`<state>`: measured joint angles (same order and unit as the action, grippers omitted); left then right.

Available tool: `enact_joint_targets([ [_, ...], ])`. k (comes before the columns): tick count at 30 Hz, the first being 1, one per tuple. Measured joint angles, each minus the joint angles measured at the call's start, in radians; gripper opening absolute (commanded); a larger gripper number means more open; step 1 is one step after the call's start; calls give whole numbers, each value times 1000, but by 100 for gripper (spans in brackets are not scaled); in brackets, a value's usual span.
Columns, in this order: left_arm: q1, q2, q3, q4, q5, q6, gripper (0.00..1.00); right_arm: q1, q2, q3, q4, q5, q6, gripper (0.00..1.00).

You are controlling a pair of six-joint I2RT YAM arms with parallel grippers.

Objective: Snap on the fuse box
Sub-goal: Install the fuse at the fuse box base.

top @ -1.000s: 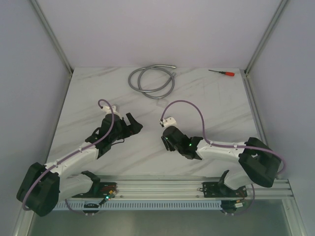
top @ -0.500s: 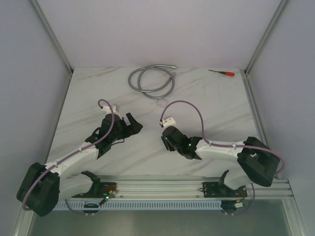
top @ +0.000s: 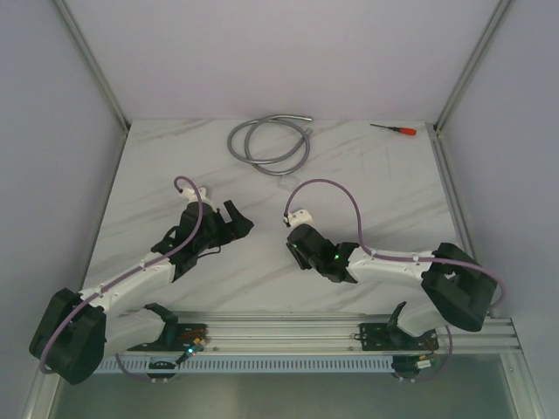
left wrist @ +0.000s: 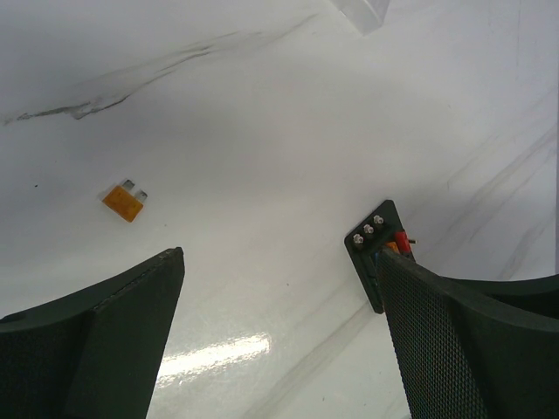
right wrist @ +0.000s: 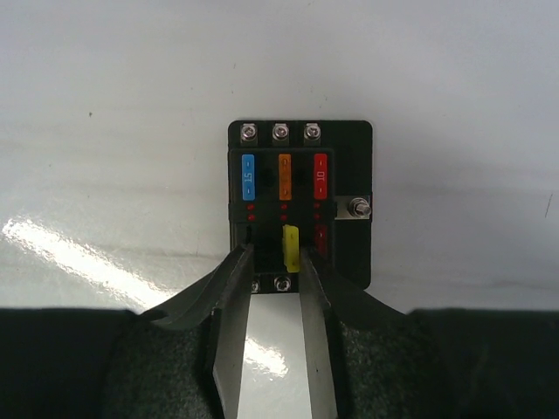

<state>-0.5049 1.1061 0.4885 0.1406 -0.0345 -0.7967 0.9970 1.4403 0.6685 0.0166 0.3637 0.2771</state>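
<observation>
The fuse box (right wrist: 300, 201) is a small black block lying flat on the white marble table. Its top row holds a blue, an orange and a red fuse. A yellow fuse (right wrist: 291, 247) stands in the lower middle slot, with a red one beside it. My right gripper (right wrist: 275, 249) is slightly open at the box's near edge; the yellow fuse stands just inside its right finger (right wrist: 316, 332). My left gripper (left wrist: 278, 257) is wide open and empty, with the fuse box (left wrist: 374, 253) just beyond its right finger. In the top view the right gripper (top: 297, 248) hides the box.
A loose orange fuse (left wrist: 123, 201) lies on the table left of the left gripper. A clear plastic cover (left wrist: 362, 10) shows at the top edge. A coiled grey hose (top: 269, 144) and a red-handled screwdriver (top: 391, 128) lie at the back. A metal rail (top: 288, 332) runs along the front.
The right arm has shifted very slightly. The left arm has not moved.
</observation>
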Motion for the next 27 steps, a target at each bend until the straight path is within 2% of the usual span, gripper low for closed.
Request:
enact_joint_targets([
  [6, 0, 0, 0, 0, 1, 0, 100, 0, -6, 35, -42, 3, -5, 39],
  [14, 1, 0, 0, 0, 1, 0, 100, -26, -20, 129, -133, -63, -62, 25],
  [27, 2, 0, 0, 0, 8, 0, 100, -102, 38, 206, -244, -175, -137, 21],
])
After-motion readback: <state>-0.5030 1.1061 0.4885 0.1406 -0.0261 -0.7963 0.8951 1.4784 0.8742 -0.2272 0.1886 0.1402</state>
